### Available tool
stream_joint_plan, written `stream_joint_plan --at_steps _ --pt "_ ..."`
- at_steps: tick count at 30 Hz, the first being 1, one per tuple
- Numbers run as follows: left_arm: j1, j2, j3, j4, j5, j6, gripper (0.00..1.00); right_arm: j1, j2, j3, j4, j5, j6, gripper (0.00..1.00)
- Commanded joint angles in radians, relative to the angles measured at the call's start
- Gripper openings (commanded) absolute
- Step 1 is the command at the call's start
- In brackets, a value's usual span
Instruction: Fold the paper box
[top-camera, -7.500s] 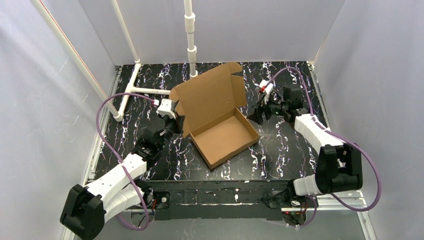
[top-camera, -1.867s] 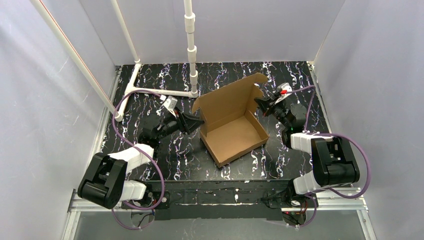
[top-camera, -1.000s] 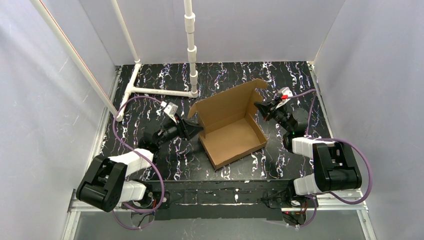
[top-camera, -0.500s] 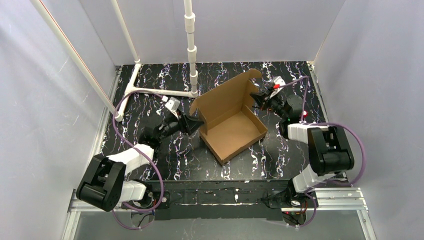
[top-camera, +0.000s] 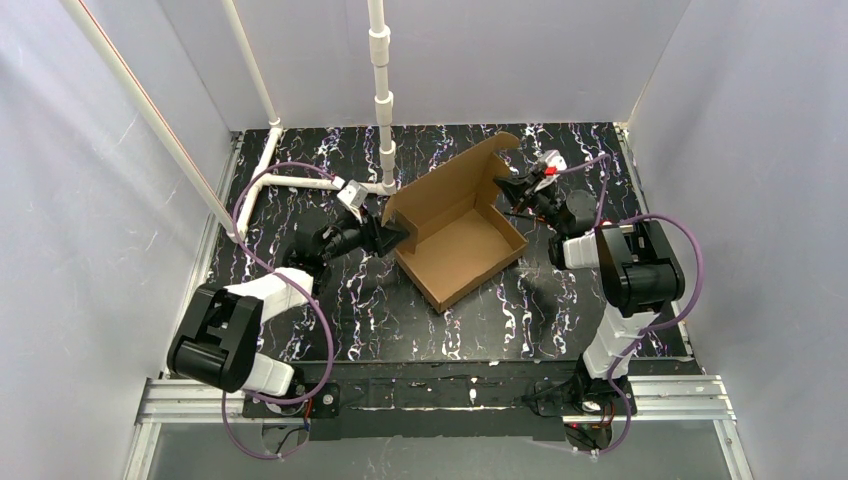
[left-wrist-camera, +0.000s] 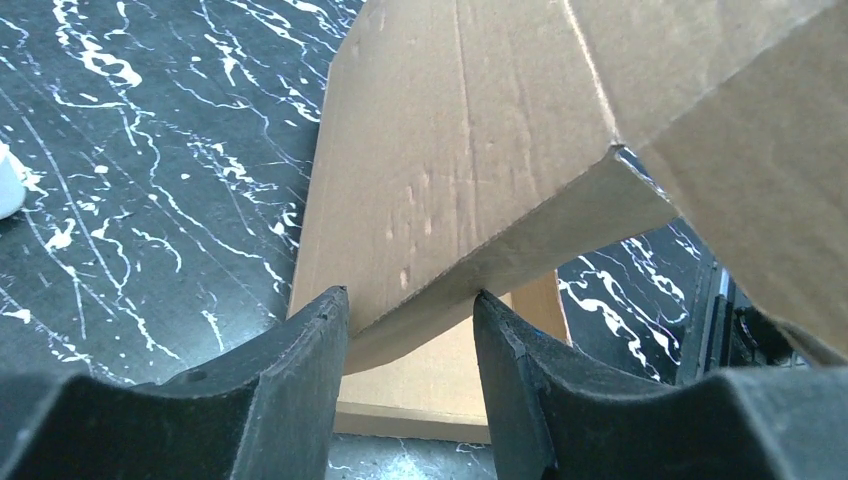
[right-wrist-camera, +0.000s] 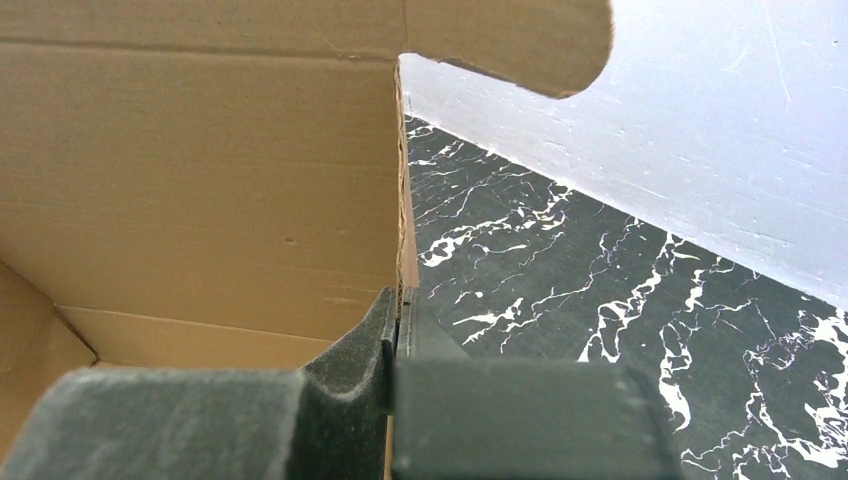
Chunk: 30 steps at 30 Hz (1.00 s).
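The paper box (top-camera: 455, 240) sits near the middle of the tabletop (top-camera: 380, 320). Its tray is already formed and its lid (top-camera: 445, 185) stands up along the far side. Our left end effector (top-camera: 392, 237) is at the box's left corner. Its jaws are partway apart, and the open fingers are only against a folded side flap (left-wrist-camera: 520, 240), so we don't read it as a hold on the box. Our right end effector (top-camera: 503, 186) is clamped tight on the thin right edge of the lid.

Our only hold is on a narrow cardboard edge. If our arms bring the lid down at uneven rates, we think the board could crease off its score lines or tear at the right pinch. The left end effector isn't gripping, so the flap might spring free and splay outside the tray wall instead of tucking in. Nothing pins the light box down, so a sideways push would likely slide or tip it rather than fold it.
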<state>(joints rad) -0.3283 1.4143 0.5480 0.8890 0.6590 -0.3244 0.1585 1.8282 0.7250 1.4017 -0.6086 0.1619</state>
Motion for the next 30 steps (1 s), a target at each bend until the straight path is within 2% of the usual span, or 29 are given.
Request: stream_joint_plan --at_steps 1,8,19,24,30 --pt "0.001 -0.038 -0.013 0.007 0.065 0.010 0.47 0.008 -0.012 -0.073 0.118 -0.038 0.003 0.01" --pt "0.001 -0.077 -0.064 0.007 0.046 0.007 0.47 0.007 -0.068 -0.177 0.120 0.035 0.021 0.02" --pt "0.002 -0.088 -0.054 -0.001 0.046 0.014 0.48 0.070 -0.186 -0.085 -0.258 0.167 -0.099 0.02" --pt "0.002 -0.102 -0.055 -0.014 0.038 0.022 0.48 0.107 -0.224 -0.071 -0.380 0.258 -0.148 0.02" --pt "0.002 -0.123 -0.069 -0.018 0.032 0.021 0.49 0.121 -0.257 -0.092 -0.471 0.292 -0.186 0.04"
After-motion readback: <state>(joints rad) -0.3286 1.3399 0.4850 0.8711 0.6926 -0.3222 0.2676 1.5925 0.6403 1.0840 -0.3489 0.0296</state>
